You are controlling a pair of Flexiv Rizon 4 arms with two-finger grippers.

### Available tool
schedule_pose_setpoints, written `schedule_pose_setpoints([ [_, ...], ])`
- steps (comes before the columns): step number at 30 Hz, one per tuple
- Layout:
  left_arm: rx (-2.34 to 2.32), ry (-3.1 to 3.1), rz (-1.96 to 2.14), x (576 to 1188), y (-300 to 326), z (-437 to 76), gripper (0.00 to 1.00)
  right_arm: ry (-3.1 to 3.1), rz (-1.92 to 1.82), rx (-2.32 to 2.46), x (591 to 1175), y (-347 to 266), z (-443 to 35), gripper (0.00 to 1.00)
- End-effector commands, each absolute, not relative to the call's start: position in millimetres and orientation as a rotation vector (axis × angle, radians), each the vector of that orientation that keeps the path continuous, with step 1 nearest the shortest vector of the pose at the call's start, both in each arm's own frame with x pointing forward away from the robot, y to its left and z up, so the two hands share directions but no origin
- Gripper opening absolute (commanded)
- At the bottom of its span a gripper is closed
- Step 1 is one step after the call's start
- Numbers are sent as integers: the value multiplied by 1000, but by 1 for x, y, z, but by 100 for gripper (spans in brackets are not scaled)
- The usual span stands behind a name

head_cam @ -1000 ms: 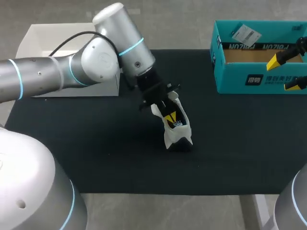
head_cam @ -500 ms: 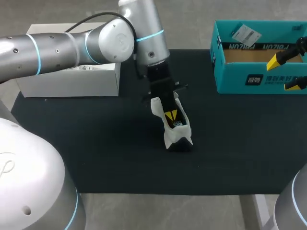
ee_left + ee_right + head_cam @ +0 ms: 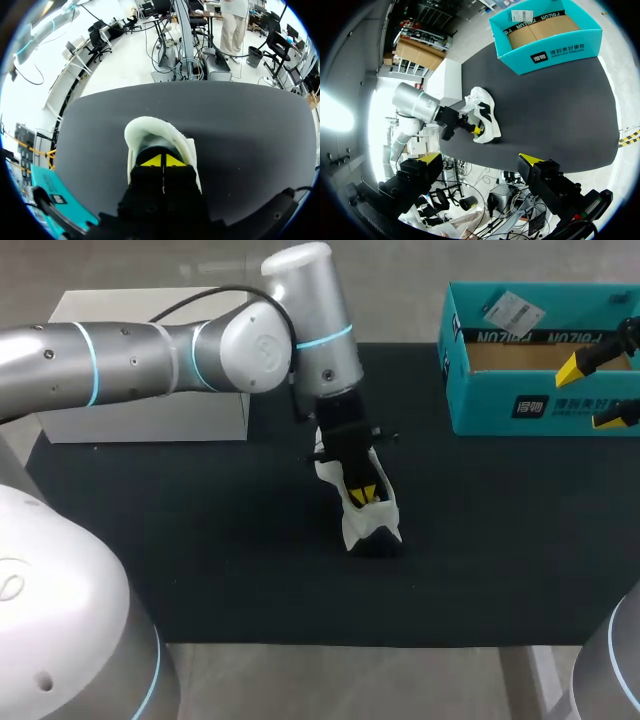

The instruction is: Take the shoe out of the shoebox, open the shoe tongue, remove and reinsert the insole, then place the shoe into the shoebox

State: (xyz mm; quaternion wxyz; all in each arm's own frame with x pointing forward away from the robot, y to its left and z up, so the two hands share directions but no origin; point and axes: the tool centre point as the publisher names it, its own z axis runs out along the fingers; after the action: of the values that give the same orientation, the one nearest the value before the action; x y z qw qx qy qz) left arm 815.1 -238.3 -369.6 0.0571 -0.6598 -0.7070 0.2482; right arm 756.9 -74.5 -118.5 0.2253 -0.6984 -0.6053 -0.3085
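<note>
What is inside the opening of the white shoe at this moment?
The yellow tips of the left gripper, close together, are inside the opening of the shoe. The gripper covers whatever lies deeper, so the insole cannot be seen.

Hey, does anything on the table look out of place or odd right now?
Nothing stands out. The shoe sits on the black mat with the left pincer reaching into its opening, and the open shoebox looks undamaged.

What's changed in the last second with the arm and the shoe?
The left arm swung its wrist rightward and more upright, its shut jaws sinking a little deeper into the shoe. The shoe, shoebox and the right arm, jaws open, stayed put.
</note>
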Motion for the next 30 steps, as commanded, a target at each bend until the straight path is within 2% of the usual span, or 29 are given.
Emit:
schedule_pose_setpoints([
  [1, -1990, -2138, 758, 815, -244, -380, 0, -1669, -849, -1929, 757, -74, -119, 100],
  [16, -2010, -2242, 704, 790, -251, -426, 0, -1669, -849, -1929, 757, -74, -119, 100],
  [30, -2092, -2257, 697, 795, -240, -386, 0, -1669, -849, -1929, 757, -74, -119, 100],
])
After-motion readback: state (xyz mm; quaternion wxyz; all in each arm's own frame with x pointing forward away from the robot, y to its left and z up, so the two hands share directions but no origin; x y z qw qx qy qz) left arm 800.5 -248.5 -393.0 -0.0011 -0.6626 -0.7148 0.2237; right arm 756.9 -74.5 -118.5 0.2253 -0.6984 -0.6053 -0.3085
